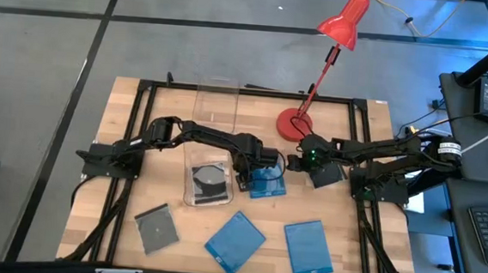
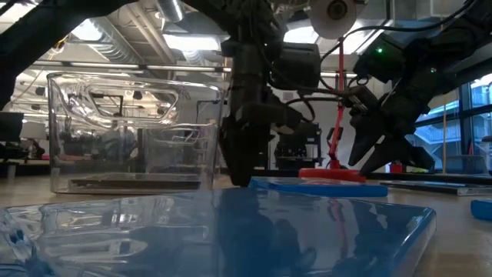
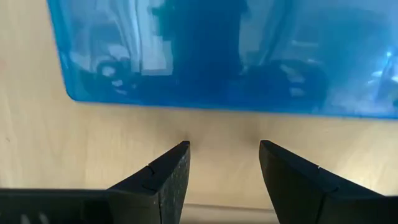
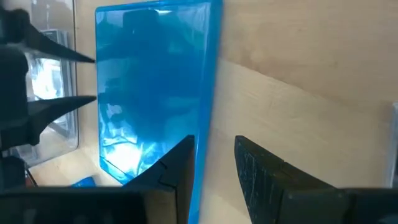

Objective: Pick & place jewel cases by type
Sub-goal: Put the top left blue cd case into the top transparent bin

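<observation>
the left gripper (image 1: 248, 173) stands open, holding nothing, just at nine o'clock of a blue jewel case (image 1: 268, 183). the right gripper (image 1: 297, 163) waits at three o'clock, fingers apart and empty. this looks like the picking-up step; next, one gripper must pinch the case's edge.

Glossy blue plastic jewel case (image 3: 217, 56); matt, perhaps unvarnished, wooden table (image 1: 123, 145).

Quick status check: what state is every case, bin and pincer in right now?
Blue plastic jewel case at centre: flat on the table, released.
Two more blue cases: flat, near edge.
Grey case: flat.
Clear bin: holds disc case.
Left pincer: open, empty.
Right pincer: open, empty.
</observation>
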You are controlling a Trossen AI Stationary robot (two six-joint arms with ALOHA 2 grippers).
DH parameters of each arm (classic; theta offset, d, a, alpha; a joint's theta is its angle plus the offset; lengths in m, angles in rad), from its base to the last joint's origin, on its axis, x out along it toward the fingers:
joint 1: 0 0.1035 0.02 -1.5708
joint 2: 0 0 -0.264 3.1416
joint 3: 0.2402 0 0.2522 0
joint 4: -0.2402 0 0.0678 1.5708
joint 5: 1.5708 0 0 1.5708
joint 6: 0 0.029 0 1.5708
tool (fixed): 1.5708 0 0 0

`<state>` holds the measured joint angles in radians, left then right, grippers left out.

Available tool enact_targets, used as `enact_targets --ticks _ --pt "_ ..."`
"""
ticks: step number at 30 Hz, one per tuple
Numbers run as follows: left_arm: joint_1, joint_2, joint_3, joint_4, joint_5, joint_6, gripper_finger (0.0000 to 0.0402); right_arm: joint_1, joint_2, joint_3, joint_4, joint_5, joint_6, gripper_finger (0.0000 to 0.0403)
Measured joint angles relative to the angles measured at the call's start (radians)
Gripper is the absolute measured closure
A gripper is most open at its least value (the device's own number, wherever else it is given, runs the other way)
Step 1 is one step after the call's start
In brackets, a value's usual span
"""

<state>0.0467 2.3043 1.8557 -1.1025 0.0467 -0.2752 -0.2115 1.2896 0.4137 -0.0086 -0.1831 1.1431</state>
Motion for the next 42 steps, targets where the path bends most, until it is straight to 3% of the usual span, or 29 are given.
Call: enact_targets --ticks 6,17,27,33,42 --pt "0.001 0.0 0.0 0.095 0.0 0.0 0.0214 0.0 0.011 0.001 0.009 -0.001 0.003 0.0285" --pt "0.0 0.004 0.0 0.118 0.0 -0.008 0.0214 0.007 0.155 0.005 0.099 0.02 -0.008 0.0285" --pt "0.001 0.005 0.0 0.143 0.0 -0.029 0.0214 0.005 0.197 0.002 0.192 -0.032 -0.026 0.0285" --pt "0.0 0.005 -0.001 0.133 0.001 -0.023 0.0211 0.003 0.205 -0.006 0.284 -0.115 -0.071 0.0284" --pt "0.0 0.005 -0.002 0.129 -0.003 -0.026 0.021 0.005 0.204 -0.004 0.297 -0.111 -0.13 0.0284"
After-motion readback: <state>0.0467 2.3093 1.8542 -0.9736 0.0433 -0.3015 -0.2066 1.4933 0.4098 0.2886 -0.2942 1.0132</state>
